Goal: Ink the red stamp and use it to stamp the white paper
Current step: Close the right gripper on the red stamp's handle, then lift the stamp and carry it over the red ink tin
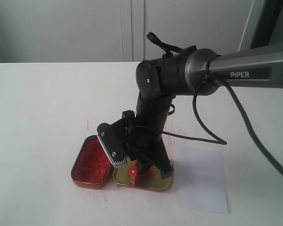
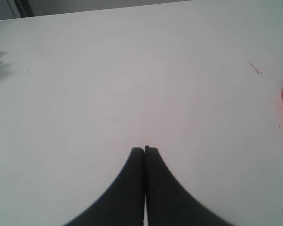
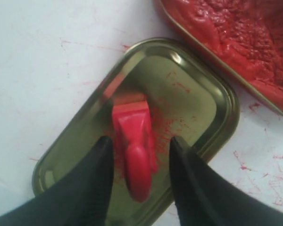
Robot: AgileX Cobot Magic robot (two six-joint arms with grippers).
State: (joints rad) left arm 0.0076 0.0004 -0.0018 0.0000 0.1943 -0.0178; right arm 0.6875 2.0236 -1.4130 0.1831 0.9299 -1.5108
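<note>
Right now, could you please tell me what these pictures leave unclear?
Stamp: printing face turned away in the right wrist view; the right end effector covers most of it in the exterior view.
Ink tin: cut off by the right wrist view's edge.
Paper: any print too faint, exterior view.

- The right arm's forearm tube (image 1: 254, 63) is smooth grey metal with white "PiPER" lettering.
- Its joint housing (image 1: 155, 80) is rounded, glossy black, with a small screw in the round end cap.
- A thin black cable (image 1: 224, 141) loops loose from the forearm.
- A black plate (image 1: 112, 147) on the black wrist has two screws and a ridged edge.
- The right fingers (image 3: 92, 188) are matte black and tapered.
- The left fingers (image 2: 127, 193) are matte black, curving to narrow blunt tips.
</note>
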